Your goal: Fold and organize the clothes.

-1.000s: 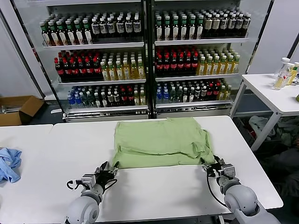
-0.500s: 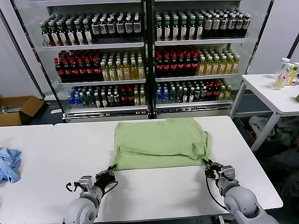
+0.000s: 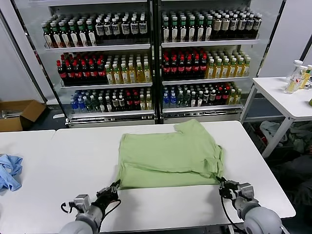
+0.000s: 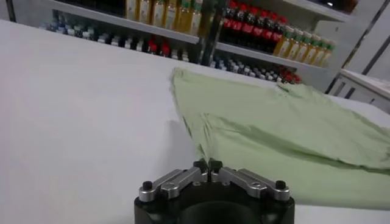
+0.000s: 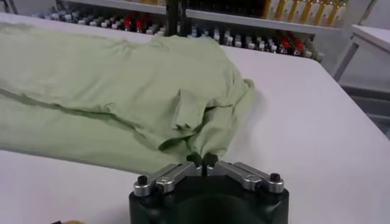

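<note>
The green shirt (image 3: 168, 155) lies spread at the centre of the white table (image 3: 73, 156). The left pincer (image 3: 113, 187), at 7 o'clock, is clamped on the shirt's near left corner; the right pincer (image 3: 222, 184), at 5 o'clock, is clamped on its near right corner. A blue cloth (image 3: 9, 170) lies at 9 o'clock, well apart.

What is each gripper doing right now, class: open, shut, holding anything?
Left gripper: shut on the near-left corner of the green shirt.
Right gripper: shut on the shirt's near-right corner.
</note>
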Available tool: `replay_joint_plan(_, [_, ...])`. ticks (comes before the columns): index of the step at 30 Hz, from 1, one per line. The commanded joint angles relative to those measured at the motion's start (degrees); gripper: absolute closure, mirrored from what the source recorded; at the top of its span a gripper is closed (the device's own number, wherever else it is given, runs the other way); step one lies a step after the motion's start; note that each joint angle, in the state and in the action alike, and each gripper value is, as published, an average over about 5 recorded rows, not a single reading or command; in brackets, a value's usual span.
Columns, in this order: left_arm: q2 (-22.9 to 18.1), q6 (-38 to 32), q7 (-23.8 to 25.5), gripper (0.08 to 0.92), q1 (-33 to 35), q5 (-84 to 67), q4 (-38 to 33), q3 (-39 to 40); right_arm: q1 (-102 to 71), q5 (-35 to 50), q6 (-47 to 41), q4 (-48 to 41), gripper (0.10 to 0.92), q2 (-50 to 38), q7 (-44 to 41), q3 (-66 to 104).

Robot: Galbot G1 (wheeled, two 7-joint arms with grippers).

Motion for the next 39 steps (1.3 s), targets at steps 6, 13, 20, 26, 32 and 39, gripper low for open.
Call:
replay_joint_plan(6, [-0.61,2.75,-0.77,0.916,23.71,5.37,-17.76,-4.93,-16.06,-5.22,-0.5,11.35,0.898,-1.07,0.06,7.18])
replay_joint_plan(13, [0.25,4.93,0.02,0.904,24.98,9.32,-19.52,-4.79,-16.25,-10.99,-0.16,12.35,0.815,-1.08,0.35,7.35])
replay_joint_plan(20, [3.92,2.17,0.36,0.731,16.84,5.86,-18.88,-8.19,-10.16,-7.3,2.83,12.53,0.608,-2.48,1.63,8.92])
replay_joint_plan(26, [6.03,-0.37,-1.94,0.558,3.68,2.85,-10.96,-6.5,4.39,-2.59,3.03,5.98,0.434,-4.03,2.48,2.28])
replay_joint_plan(32, [7.27,-0.86,-2.31,0.385,-8.91,2.91,1.91,-1.21,24.86,-1.33,2.79,-9.54,0.266,-1.64,3.16,-11.19])
replay_joint_plan(39, [7.19,0.05,-2.48,0.201,-20.66,2.64,11.6,5.64,41.19,0.95,2.68,-24.77,0.203,2.66,2.32,-18.89])
